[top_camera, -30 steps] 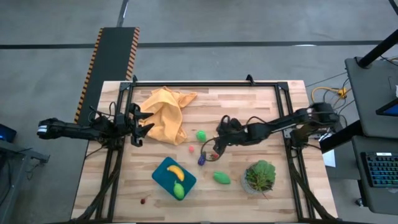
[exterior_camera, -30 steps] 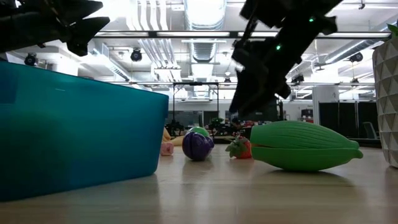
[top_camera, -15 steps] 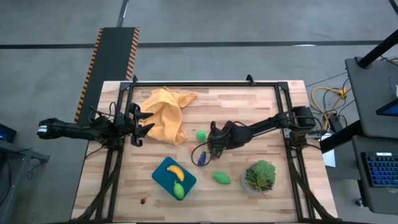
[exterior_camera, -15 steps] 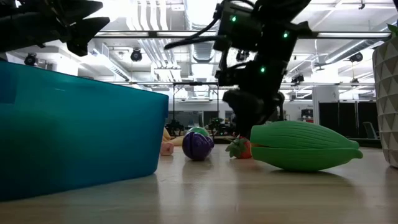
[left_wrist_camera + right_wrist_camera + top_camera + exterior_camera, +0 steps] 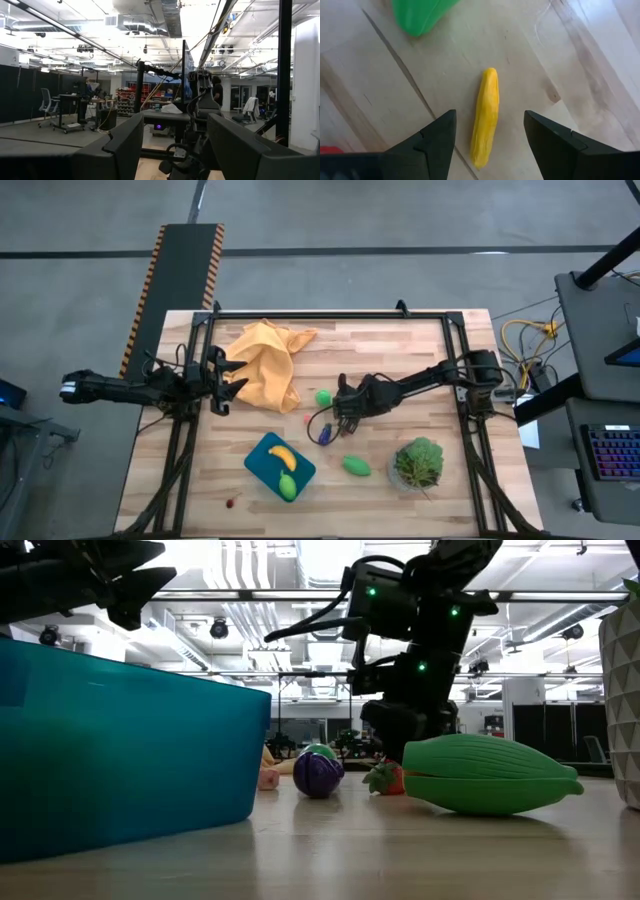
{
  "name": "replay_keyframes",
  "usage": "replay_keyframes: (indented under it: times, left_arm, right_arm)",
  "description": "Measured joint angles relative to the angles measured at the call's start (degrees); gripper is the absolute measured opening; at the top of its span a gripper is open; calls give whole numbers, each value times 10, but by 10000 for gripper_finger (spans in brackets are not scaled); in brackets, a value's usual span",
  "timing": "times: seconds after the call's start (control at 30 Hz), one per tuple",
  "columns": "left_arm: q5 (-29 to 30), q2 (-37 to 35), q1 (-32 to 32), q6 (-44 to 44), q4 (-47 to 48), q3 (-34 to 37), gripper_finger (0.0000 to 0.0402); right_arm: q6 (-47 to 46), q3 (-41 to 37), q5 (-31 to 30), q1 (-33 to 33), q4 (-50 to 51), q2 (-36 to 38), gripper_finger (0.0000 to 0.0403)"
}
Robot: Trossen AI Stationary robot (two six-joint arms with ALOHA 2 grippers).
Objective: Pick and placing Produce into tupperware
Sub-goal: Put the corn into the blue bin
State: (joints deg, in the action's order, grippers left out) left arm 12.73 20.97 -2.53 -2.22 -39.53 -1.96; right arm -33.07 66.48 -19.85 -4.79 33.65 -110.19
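The teal tupperware (image 5: 266,470) sits near the table's near edge with a yellow banana (image 5: 281,457) and a green oval (image 5: 288,487) in it. On the wood lie another green oval (image 5: 323,397), a pink piece (image 5: 308,420), the purple eggplant (image 5: 325,436) and a third green oval (image 5: 355,466). My right gripper (image 5: 338,412) hangs low over this cluster, open. In its wrist view its fingers stand on either side of a small yellow oblong piece (image 5: 486,117) without touching it. My left gripper (image 5: 232,385) waits open by the orange cloth.
An orange-yellow cloth (image 5: 268,363) lies crumpled toward the far left. A leafy plant in a white pot (image 5: 418,462) stands near the right near corner. A tiny red piece (image 5: 232,502) lies by the near edge, and a red piece (image 5: 385,778) beside the big green oval (image 5: 490,773).
My right gripper has come down over the cluster of produce, turning as it went, and has nearly settled in the last half second. No produce has moved.
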Motion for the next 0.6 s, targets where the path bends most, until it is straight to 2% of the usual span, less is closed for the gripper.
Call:
replay_keyframes:
  times: [0.23, 0.6]
  left_arm:
    - [0, 0, 0, 0, 0, 0, 206]
    - [0, 0, 0, 0, 0, 0, 206]
  right_arm:
    - [2, -1, 36, 6, -1, -3, 206]
    - [16, -2, 58, 8, -2, -2, 120]
